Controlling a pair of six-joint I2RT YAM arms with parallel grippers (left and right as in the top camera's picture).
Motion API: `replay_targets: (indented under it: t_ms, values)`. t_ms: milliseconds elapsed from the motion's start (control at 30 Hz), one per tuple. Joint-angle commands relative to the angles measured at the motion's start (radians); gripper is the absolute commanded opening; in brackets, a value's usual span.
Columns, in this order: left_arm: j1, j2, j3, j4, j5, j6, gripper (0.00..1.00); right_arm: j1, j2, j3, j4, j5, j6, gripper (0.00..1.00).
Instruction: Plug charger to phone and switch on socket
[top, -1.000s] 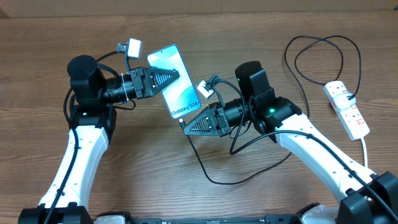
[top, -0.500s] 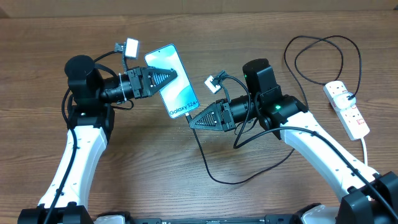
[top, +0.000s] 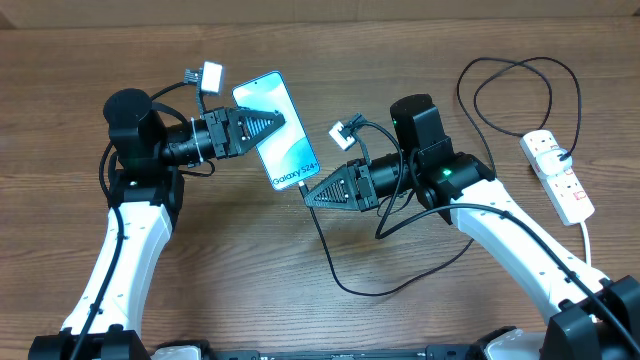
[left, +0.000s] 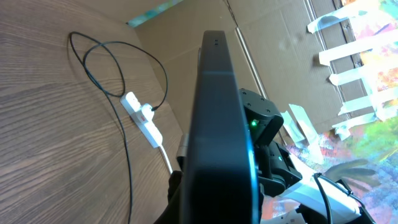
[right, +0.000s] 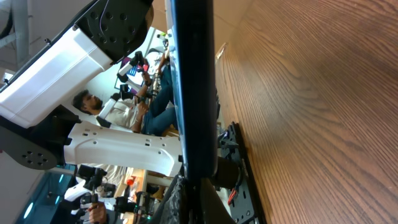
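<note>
The phone (top: 285, 145), its light-blue screen lit, is held off the table at a slant. My left gripper (top: 268, 124) is shut on its left edge. My right gripper (top: 310, 194) is shut on the plug end of the charger (top: 327, 262), right at the phone's bottom edge; the plug tip shows just past the fingers. The black cable trails down and loops across the table. The socket (top: 558, 177) lies at the far right. Both wrist views show the phone edge-on: left wrist (left: 217, 124), right wrist (right: 193, 87).
The black cable makes a big loop (top: 520, 80) at the back right before reaching the socket. The socket's thick white cord (top: 590, 250) runs toward the front right. The socket also shows in the left wrist view (left: 142, 116).
A second ago my right arm shifted up and to the right, bringing its fingertips closer to the phone's bottom edge. The phone moved slightly up-left. Nothing has moved in the last half second.
</note>
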Motion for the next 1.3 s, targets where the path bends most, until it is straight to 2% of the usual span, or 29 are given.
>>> replay_targets:
  t_ms: [0, 1267]
  values:
    - [-0.004, -0.005, 0.021, 0.008, 0.056, 0.001, 0.04, -0.007, 0.000, -0.003, 0.020, 0.005, -0.002, 0.04]
    - [-0.036, -0.005, 0.021, 0.008, 0.053, 0.005, 0.04, -0.002, 0.000, -0.003, 0.062, 0.000, 0.031, 0.04]
